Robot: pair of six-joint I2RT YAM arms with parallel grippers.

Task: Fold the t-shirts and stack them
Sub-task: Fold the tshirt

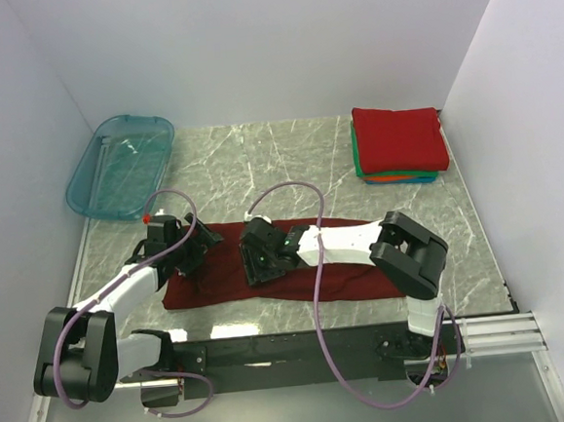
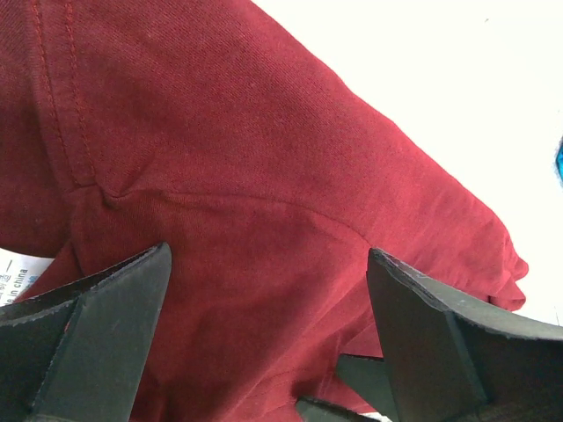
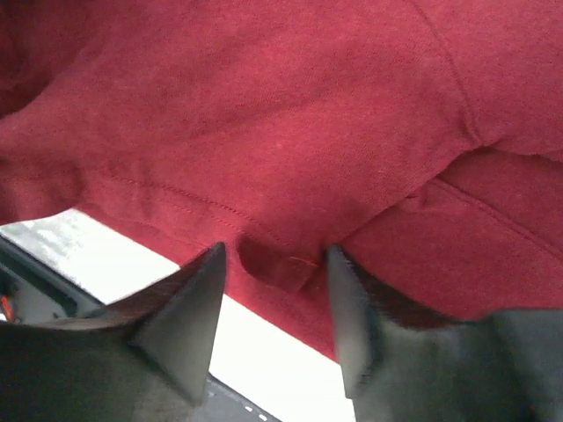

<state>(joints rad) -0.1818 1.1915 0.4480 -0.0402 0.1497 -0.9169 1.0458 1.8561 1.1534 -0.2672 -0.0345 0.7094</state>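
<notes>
Left gripper (image 1: 185, 246): spread fully wide, holding nothing. Its 2 fingers (image 2: 97, 325) straddled cloth with the tips low over it. Whether they touched it could not be told.
Right gripper (image 1: 259, 257): jaws partly apart, not pressed together. A small tuck of cloth sat between its 2 fingers (image 3: 189, 308), with a little gap on either side. No firm pinch was seen.
Maroon shirt (image 1: 346, 279): lay spread in 1 long band directly beneath both grippers. The left gripper was over its left end and the right gripper over its middle. The remainder ran off to the right of the right gripper, under that arm.
Seam (image 2: 79, 105): a double-stitched line ran ahead of the left fingers, meeting a curved seam between them.
Label (image 2: 13, 274): white, printed, showing just beside the left finger at the cloth's edge.
Hem (image 3: 176, 198): a stitched edge lay just ahead of the right fingers, with the tuck hanging from it.
Folded stack (image 1: 398, 138): well apart from both grippers, far ahead of the right gripper and off to its right. A red shirt lay on top, with green (image 1: 357, 161), orange (image 1: 396, 176) and blue (image 1: 428, 177) edges showing beneath.
Tub (image 1: 122, 165): teal, see-through, ahead of the left gripper and to its left, close to it.
Table (image 1: 288, 162): grey marble pattern, bare between the grippers and the stack.
</notes>
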